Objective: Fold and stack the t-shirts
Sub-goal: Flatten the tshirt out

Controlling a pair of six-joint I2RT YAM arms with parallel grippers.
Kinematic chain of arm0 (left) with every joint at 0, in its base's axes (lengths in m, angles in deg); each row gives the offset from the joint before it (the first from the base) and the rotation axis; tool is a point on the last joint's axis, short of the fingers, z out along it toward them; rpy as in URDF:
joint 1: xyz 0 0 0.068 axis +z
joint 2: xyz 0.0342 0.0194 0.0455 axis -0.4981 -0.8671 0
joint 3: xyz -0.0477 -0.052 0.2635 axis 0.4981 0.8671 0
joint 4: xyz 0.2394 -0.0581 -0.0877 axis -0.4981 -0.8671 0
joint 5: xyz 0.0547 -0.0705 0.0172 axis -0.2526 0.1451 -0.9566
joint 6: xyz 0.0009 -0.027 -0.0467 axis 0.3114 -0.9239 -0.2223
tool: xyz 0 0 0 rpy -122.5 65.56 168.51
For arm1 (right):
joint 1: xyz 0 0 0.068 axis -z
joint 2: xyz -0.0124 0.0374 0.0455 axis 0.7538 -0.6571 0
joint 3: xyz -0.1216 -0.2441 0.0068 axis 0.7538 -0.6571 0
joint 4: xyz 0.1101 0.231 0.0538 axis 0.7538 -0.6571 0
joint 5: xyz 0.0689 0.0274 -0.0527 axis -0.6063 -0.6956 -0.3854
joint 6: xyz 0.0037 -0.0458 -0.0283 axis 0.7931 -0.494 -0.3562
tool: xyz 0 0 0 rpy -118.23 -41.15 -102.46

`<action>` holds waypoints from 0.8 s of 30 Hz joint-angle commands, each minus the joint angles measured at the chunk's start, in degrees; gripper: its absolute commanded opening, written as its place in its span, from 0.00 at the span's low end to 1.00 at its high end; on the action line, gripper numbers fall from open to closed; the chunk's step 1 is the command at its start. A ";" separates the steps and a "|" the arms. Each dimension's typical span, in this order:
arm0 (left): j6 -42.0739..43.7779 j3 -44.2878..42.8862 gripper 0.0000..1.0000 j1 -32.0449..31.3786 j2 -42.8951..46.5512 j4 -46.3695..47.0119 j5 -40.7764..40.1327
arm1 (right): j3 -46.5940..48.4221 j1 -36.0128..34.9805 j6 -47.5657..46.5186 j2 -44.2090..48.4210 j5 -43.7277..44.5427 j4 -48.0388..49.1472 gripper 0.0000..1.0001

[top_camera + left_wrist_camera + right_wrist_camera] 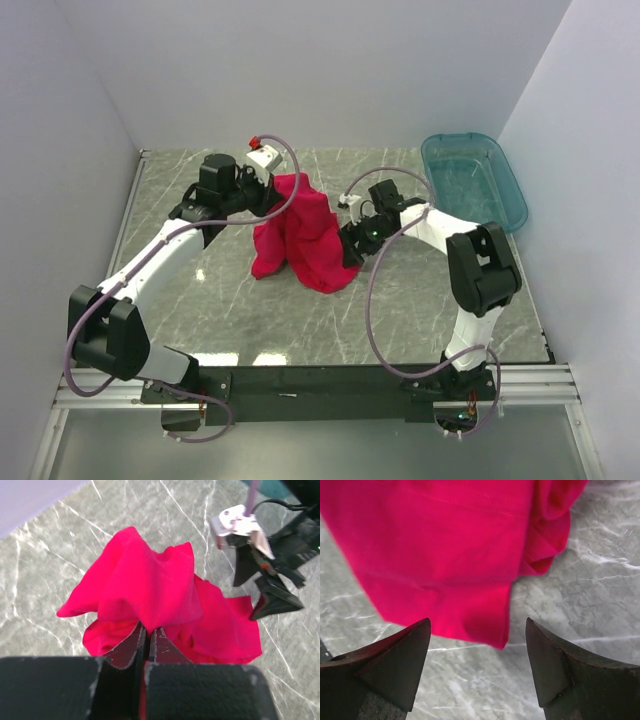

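From above, the red t-shirt (300,235) stands in a crumpled peak in the middle of the desk (250,320). The left pincer (272,192) pinches its top up while the lower folds rest on the marble; lifting it likely lets the cloth drop open. The right pincer (352,245) sits low, just beside the shirt's right edge.

The left wrist view shows that pincer's jaws together, clamped on a fold of fabric.

The right wrist view shows the other pincer's jaws apart with part of the hem between them. They are aimed at a loose hem corner, probably to catch it for spreading.

Matt, seemingly smooth cloth t-shirt (300,235).
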 commanded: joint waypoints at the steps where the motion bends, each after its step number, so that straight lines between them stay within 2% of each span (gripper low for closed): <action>1: -1.06 0.93 0.02 -0.06 2.85 2.87 0.90 | 2.92 -0.54 0.17 -2.22 2.16 -0.84 0.82; 9: -1.67 2.08 0.02 0.03 3.73 2.78 -0.24 | 5.56 -2.03 -0.79 -5.49 2.34 -4.70 0.73; 11: -1.85 2.60 0.02 0.03 4.35 2.78 -0.85 | 5.82 -2.30 -1.49 -6.01 1.20 -6.80 0.63; 12: -2.02 2.69 0.02 0.03 4.52 2.78 -1.03 | 6.17 -2.56 -2.37 -6.45 0.15 -7.86 0.48; 14: -2.55 3.31 0.02 0.12 5.22 2.52 -1.82 | 7.23 -2.56 -3.95 -6.37 -0.91 -10.58 0.30; 15: -2.81 3.48 0.02 0.12 5.49 2.43 -2.08 | 7.23 -2.48 -4.22 -4.97 -1.09 -10.94 0.13; 17: -2.99 4.19 0.02 0.21 6.63 2.26 -3.22 | 6.53 -2.22 -4.66 -2.25 -0.48 -10.60 0.00; 21: -3.87 5.77 0.02 0.73 10.32 1.29 -5.95 | 6.08 -1.51 -7.11 10.90 4.17 -10.51 0.00; 24: -4.83 7.52 0.02 1.26 15.15 0.94 -8.49 | 8.36 -0.46 -11.15 20.13 4.10 -14.01 0.00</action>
